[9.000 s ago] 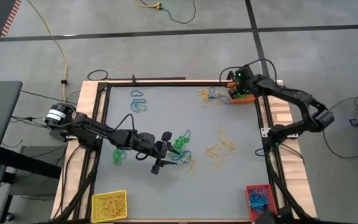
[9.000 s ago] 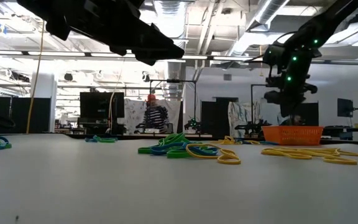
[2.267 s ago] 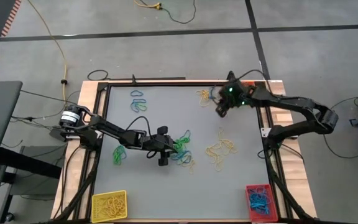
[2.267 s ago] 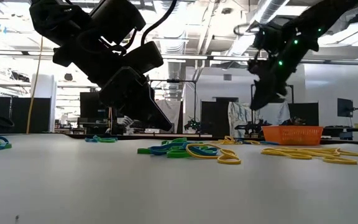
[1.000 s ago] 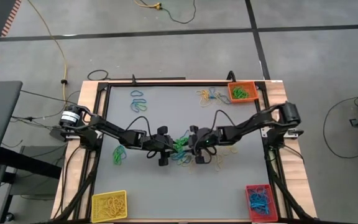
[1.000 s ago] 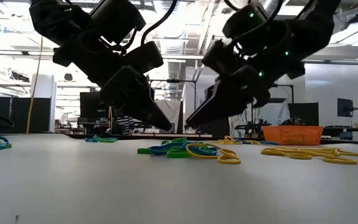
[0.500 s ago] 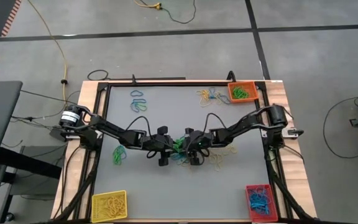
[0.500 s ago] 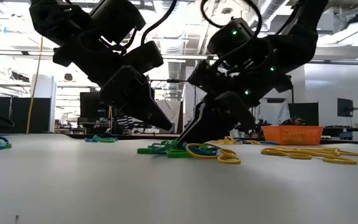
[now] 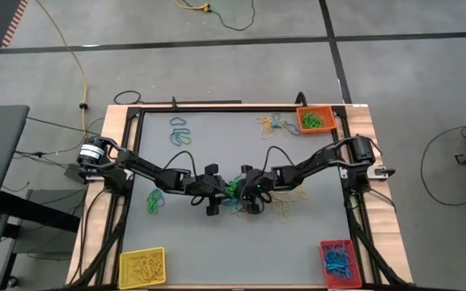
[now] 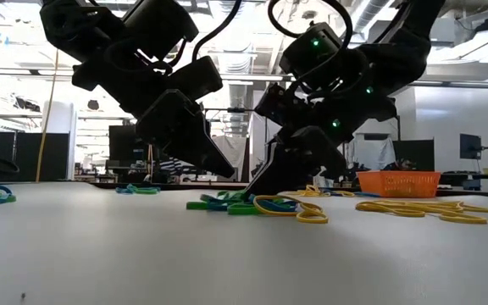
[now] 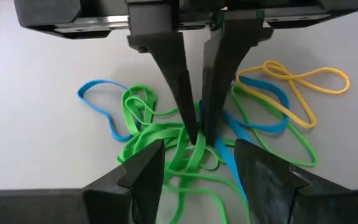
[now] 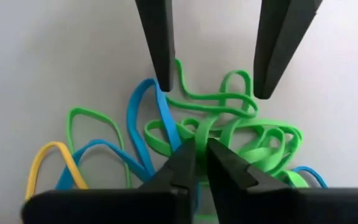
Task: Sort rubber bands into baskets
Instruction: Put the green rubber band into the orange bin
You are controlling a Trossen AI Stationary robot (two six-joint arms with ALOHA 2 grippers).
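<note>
We note a flat, matte grey tabletop (image 9: 209,149) inside a pale wooden frame, standing on a grey floor crossed by dark lines, with a long yellow cable (image 9: 69,52) trailing past it. Beyond the far edge, the low view gives an open workshop with ceiling ducts and bright strip lights.

Our landmark is the tangle of green and blue rubber bands (image 9: 235,192) near the tabletop's middle: thin, glossy, limp loops lying overlapped. The left hand (image 11: 194,163) hangs just above the tangle, released, fingers spread. The right hand (image 12: 196,160) faces it from the other side, tips down in the green loops and drawn almost together around a green strand.

More bands lie scattered around the tangle: yellow ones just beside it and farther off.

Well away at the corners sit the low-walled plastic baskets: orange basket (image 9: 315,120) with green bands, yellow basket (image 9: 141,267) with yellow, red basket (image 9: 336,259) with blue.
</note>
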